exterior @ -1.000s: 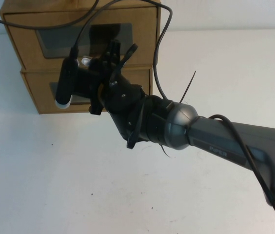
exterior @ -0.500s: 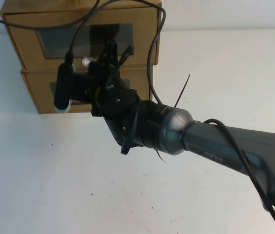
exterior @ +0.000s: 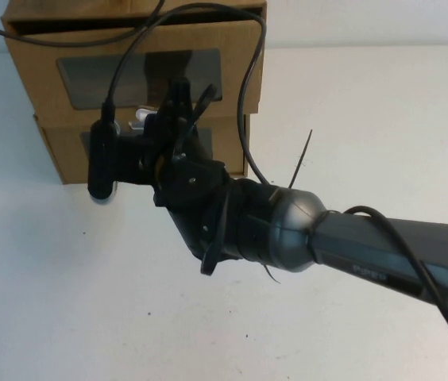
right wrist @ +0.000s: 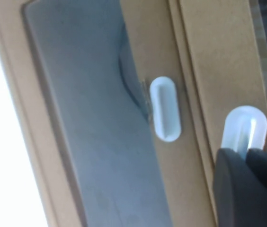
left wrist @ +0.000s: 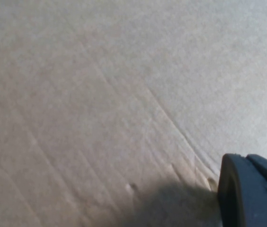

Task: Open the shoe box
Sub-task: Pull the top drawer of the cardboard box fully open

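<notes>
Two brown cardboard shoe boxes with dark windows are stacked at the table's far left: the upper box (exterior: 236, 71) on the lower box (exterior: 61, 151). My right gripper (exterior: 146, 121) (right wrist: 247, 153) is shut on the white handle (right wrist: 244, 126) of the upper box's front panel. That panel leans out, with a dark gap along its top edge. The lower box's white handle (right wrist: 163, 115) is free beside its window. My left gripper (left wrist: 254, 189) is right against plain cardboard (left wrist: 100, 94); it does not show in the high view.
The white table (exterior: 89, 302) stretches in front of the boxes. My right arm (exterior: 351, 246) reaches across it from the right, with cables (exterior: 248, 119) looping over the upper box.
The right gripper has closed on the handle and drawn down and back toward me. The upper box's front panel has come away at the top, showing a gap.
</notes>
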Available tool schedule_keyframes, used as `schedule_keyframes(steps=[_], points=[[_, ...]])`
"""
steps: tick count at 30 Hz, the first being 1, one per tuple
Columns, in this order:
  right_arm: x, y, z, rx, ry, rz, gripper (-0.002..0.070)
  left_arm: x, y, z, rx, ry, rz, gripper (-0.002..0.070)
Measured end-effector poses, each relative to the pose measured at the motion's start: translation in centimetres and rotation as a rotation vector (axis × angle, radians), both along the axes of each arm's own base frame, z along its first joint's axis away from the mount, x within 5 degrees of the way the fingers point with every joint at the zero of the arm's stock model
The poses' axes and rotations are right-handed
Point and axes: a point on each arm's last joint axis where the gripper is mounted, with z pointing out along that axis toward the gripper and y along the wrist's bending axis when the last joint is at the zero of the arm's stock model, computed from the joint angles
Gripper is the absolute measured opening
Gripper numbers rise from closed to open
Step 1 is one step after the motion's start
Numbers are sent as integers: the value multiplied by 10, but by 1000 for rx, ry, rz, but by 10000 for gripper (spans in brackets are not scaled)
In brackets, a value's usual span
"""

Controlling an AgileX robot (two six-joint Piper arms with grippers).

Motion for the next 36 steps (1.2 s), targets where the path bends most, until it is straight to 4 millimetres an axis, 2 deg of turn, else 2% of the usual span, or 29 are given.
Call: schedule_keyframes(steps=[8,25,36], points=[[-30,-19,7,2,48,32,4,-1,-2,0,-4,3,-9,-6],[-128,-42,17,12,162,56,2,-1,-3,0,-11,15,-5,-6],[-178,-55,34,105,294,32,3,-1,-3,0,-26,31,12,-6]])
